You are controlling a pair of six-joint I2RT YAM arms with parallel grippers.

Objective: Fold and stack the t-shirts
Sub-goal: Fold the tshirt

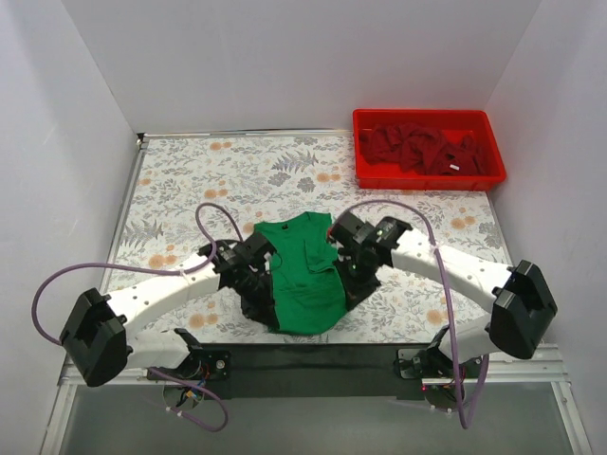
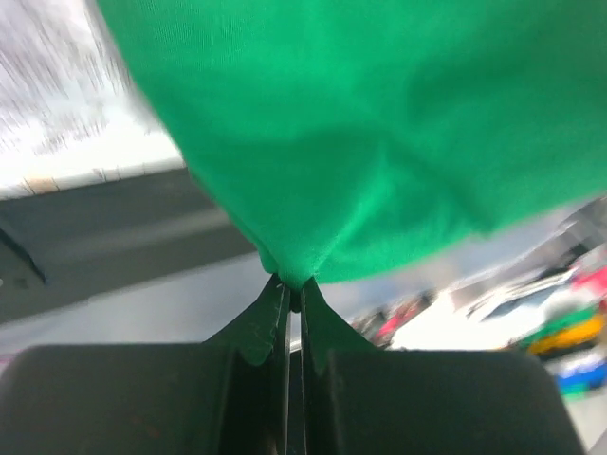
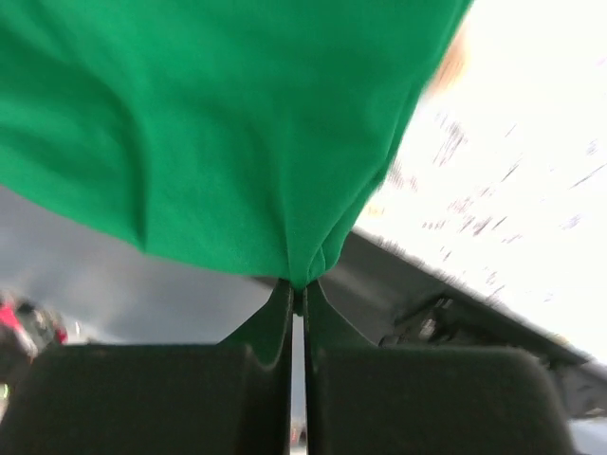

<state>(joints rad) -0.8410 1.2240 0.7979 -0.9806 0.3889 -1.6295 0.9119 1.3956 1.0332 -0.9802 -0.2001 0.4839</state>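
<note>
A bright green t-shirt [image 1: 305,275] hangs between my two grippers over the near middle of the table. My left gripper [image 1: 258,277] is shut on its left edge; in the left wrist view the cloth [image 2: 360,133] bunches into the closed fingertips [image 2: 294,284]. My right gripper [image 1: 349,270] is shut on its right edge; in the right wrist view the cloth [image 3: 209,133] gathers at the closed tips [image 3: 297,284]. Several dark red t-shirts [image 1: 427,149] lie crumpled in the red bin.
The red plastic bin [image 1: 360,173] stands at the far right of the floral-patterned table [image 1: 228,171]. White walls enclose the table on three sides. The black front rail [image 1: 313,365] runs along the near edge between the arm bases.
</note>
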